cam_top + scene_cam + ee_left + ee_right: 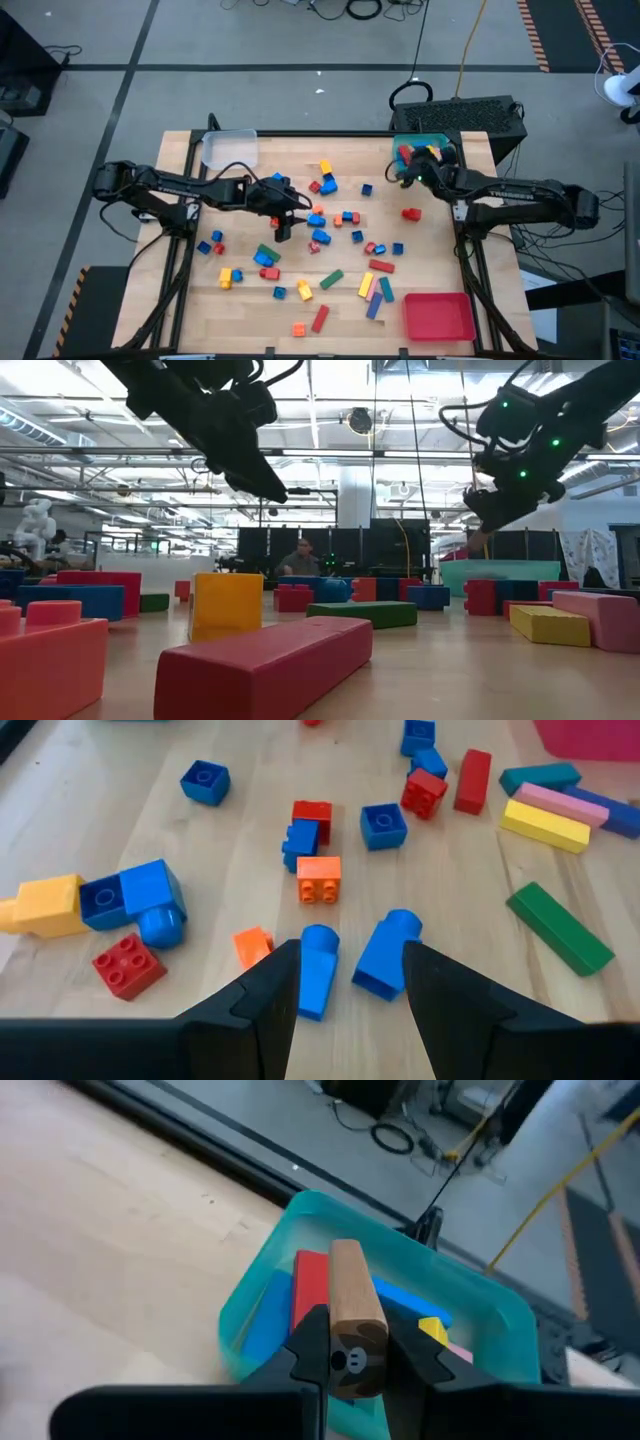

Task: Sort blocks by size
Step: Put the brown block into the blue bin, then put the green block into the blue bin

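Dozens of blocks (320,237) scattered across table (240,310); left gripper (345,982) raised at table centre, jaws parted and empty above two blue blocks (378,958); right gripper (352,1348) over teal tray (500,1315), jaws clamped on tan wooden bar (354,1312).

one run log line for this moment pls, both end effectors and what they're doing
left end effector: open, above two blue blocks | right end effector: shut on wooden block, over teal tray
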Robot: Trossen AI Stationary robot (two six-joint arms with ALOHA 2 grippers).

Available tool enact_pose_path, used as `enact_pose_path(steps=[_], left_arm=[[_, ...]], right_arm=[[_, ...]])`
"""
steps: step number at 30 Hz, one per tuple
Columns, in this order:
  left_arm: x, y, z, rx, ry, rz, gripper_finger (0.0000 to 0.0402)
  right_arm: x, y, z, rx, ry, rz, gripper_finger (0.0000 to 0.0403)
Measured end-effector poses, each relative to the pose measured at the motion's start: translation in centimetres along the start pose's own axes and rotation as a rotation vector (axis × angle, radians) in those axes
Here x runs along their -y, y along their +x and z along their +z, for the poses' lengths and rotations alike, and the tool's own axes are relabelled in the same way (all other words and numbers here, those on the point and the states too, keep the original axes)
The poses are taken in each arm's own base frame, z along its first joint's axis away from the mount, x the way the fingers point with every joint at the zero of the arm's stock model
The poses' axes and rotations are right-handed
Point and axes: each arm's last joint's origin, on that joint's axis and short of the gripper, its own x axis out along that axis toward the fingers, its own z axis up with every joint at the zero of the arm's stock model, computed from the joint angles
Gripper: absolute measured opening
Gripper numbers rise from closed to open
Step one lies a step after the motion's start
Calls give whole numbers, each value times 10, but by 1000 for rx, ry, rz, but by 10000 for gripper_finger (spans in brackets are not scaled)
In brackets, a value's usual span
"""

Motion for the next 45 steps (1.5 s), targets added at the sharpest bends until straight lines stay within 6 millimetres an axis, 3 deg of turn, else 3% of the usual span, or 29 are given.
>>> enact_pose_path(steps=[12, 19, 30, 38, 45], left_arm=[[0, 0, 0, 4, -42, 99, 178], [-1, 15, -6, -24, -42, 101, 178], [5, 58, -17, 3, -57, 34, 178], [18, 73, -20, 54, -89, -7, 178], [38, 83, -25, 76, -69, -59, 178]], right_arm=[[29, 24, 2, -130, 97, -6, 42], [40, 31, 1, -171, 122, -11, 48], [44, 33, 3, -167, 146, -17, 164], [40, 21, 14, -46, 171, 50, 211], [31, -6, 21, 50, 187, 338, 206]])
